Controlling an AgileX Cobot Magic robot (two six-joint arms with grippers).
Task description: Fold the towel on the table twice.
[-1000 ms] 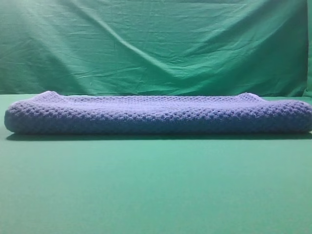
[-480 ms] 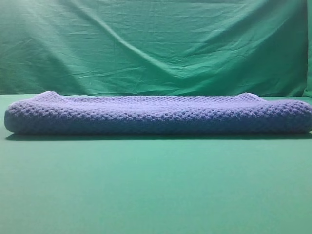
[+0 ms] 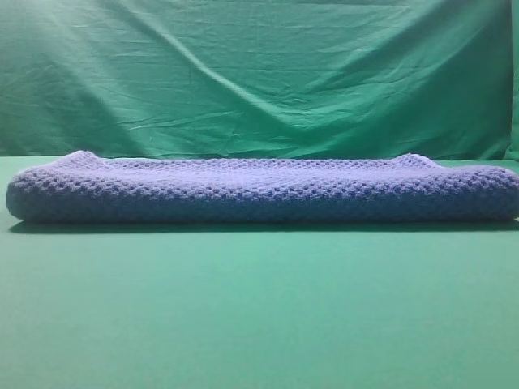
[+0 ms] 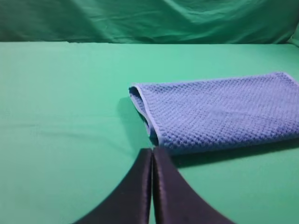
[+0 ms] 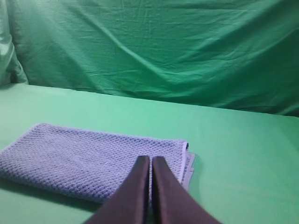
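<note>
Both hands, left hand (image 4: 152,186) and right hand (image 5: 150,191), sit clenched and empty; we risk the folded towel (image 3: 259,190) (thick, springy) flopping open on the tabletop (image 3: 259,308).

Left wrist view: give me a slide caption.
Shut left tool hovers before the folded towel on the table.

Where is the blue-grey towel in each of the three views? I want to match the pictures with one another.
Exterior high: the towel lies folded across the middle, almost edge to edge.
Left wrist: right of centre, beyond the shut left gripper, running off the right edge.
Right wrist: lower left, behind the shut right gripper.
Shared landmark: the wrinkled green backdrop cloth behind the table fills the top of every view.
</note>
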